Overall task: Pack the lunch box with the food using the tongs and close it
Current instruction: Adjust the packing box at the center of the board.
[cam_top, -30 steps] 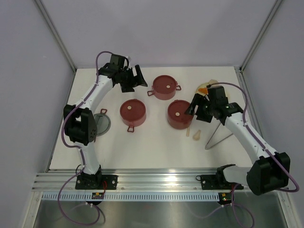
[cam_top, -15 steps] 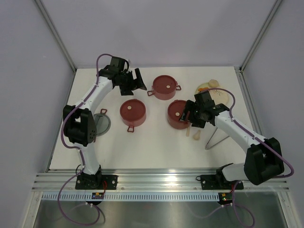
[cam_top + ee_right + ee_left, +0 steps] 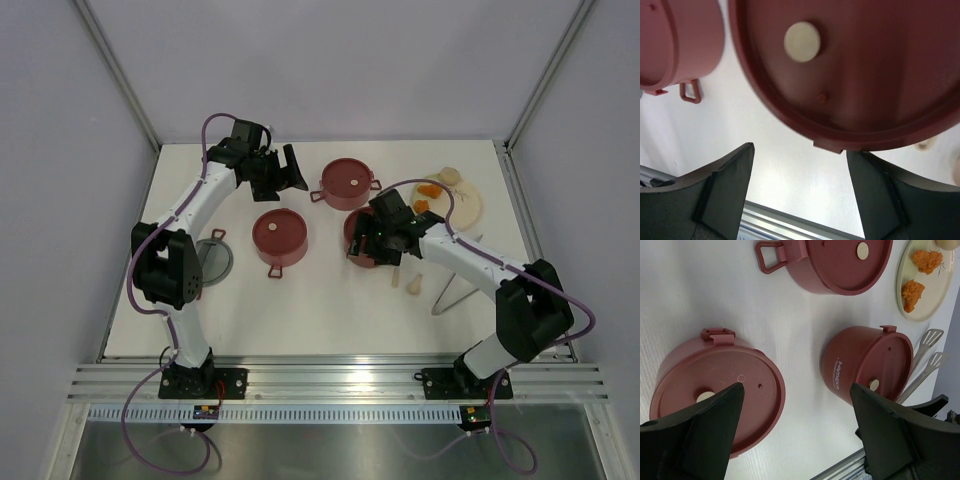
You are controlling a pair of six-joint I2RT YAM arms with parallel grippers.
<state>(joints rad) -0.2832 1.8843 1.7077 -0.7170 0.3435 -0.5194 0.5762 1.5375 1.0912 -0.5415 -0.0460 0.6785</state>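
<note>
While nothing is yet gripped, near to far:

Nearest the arm bases on the white table (image 3: 320, 320): the tongs (image 3: 452, 292) lying untouched at the right, 2 beige bits of food (image 3: 414, 284) just beside them.

At mid-table: 3 lidded dark-red bowls of the lunch box apart from each other, not stacked. Left bowl (image 3: 279, 236) free; grey top lid (image 3: 214, 262) flat near the left edge. Right bowl (image 3: 366, 240) partly hidden under the right end effector (image 3: 372, 240), jaws spread wide, empty, against that bowl's side, pushing it to the left.

Farther back: third bowl (image 3: 347, 183) closed; cream plate (image 3: 470, 203) at the right carrying orange pieces (image 3: 428, 190) and a pale piece. Left end effector (image 3: 290, 170) raised at the far left, jaws wide, holding nothing.

Step in hand, by judgement: pushing the closed right bowl to the left, before any packing. Next move calls for bringing the right end effector to the plate, by the orange pieces.
</note>
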